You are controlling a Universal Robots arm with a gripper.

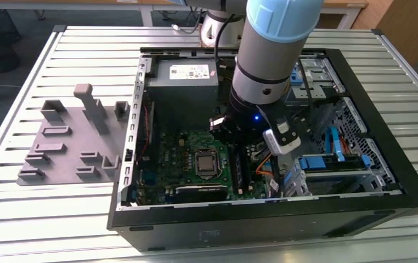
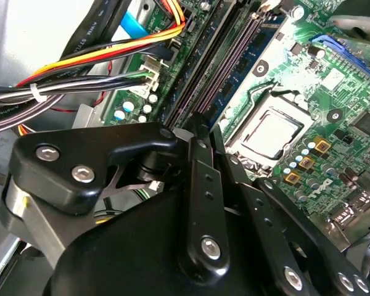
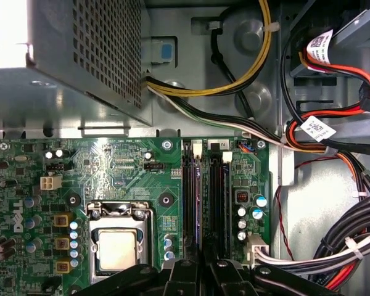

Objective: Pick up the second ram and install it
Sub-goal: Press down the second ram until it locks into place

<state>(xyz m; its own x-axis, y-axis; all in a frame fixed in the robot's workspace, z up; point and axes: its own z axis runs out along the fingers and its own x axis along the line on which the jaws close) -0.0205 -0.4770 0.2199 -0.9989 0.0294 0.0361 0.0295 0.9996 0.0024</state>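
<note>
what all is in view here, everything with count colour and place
open black computer case: one, on the slatted metal table
large green motherboard: one, on the case floor
silver processor in its socket: one, mid-board
long black memory slots: a parallel row beside the processor; whether a stick sits in them I cannot tell
grey perforated power supply box: one, at the case's far end
yellow, red, black and white cables: a bundle, from the supply to the board's edge
grey plastic fixture with upright posts: one, on the table at the exterior view's left
robot arm: one, silver and blue, reaching into the case
black gripper: one, over the slots
</note>
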